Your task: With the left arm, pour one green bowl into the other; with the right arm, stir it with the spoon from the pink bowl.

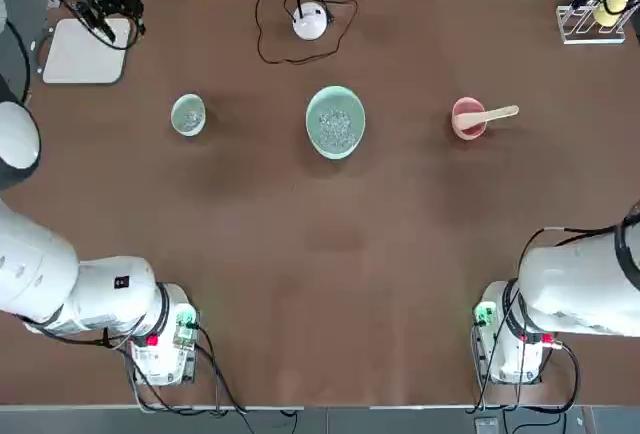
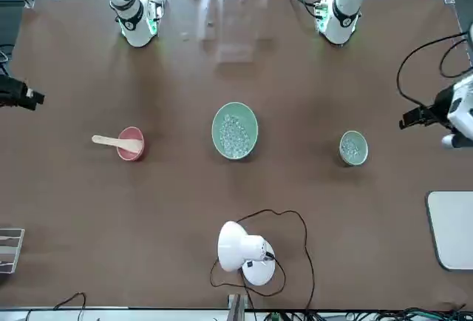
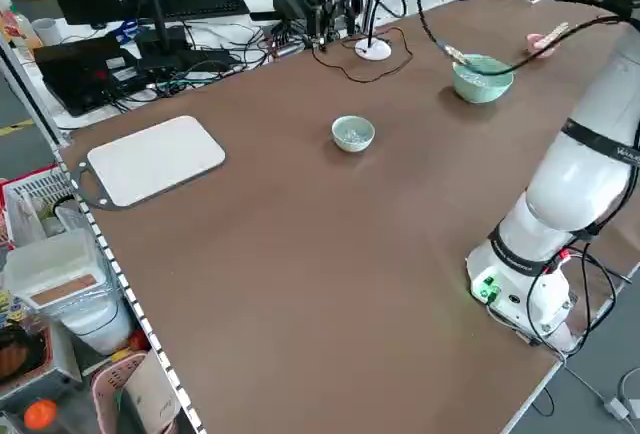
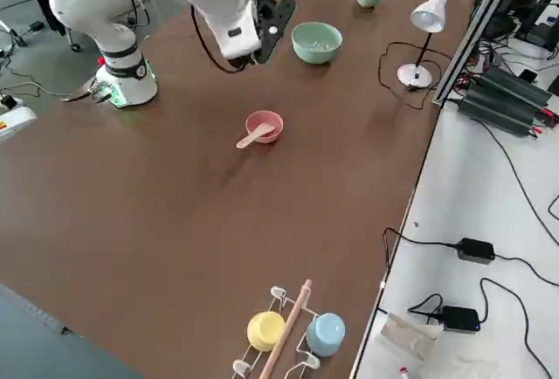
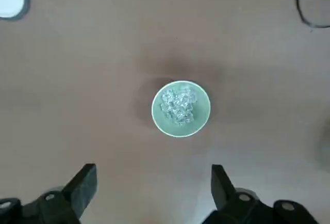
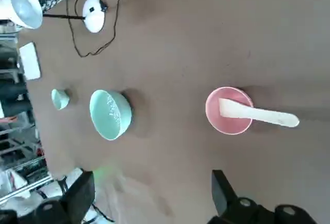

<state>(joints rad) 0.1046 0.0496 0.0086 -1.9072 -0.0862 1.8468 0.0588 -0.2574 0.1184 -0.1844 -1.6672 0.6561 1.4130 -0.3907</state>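
Both pairs of jaws stand wide apart and empty: the left gripper (image 5: pixel 149 182) hangs high above the small green bowl (image 5: pixel 181 109), the right gripper (image 6: pixel 149 193) off to the side of the pink bowl (image 6: pixel 229 110). The wrist views show the fingers; the overhead view cuts off both arms. The wooden spoon (image 1: pixel 493 114) rests in the pink bowl, handle over the rim, and the large green bowl (image 1: pixel 335 122) sits between the small bowls, both green ones holding clear beads.

One camera hangs overhead, looking straight down with the arm bases at its lower edge. Another faces the robot from across the table, so the row of bowls is mirrored. Both share the large green bowl (image 1: pixel 335 121) at centre and the white desk lamp (image 2: pixel 244 251). Two raised cameras look diagonally across from either end. The left wrist camera stares down close over the small green bowl (image 5: pixel 181 108); the right wrist camera looks from higher, catching the pink bowl (image 6: pixel 229 110) and the lamp.
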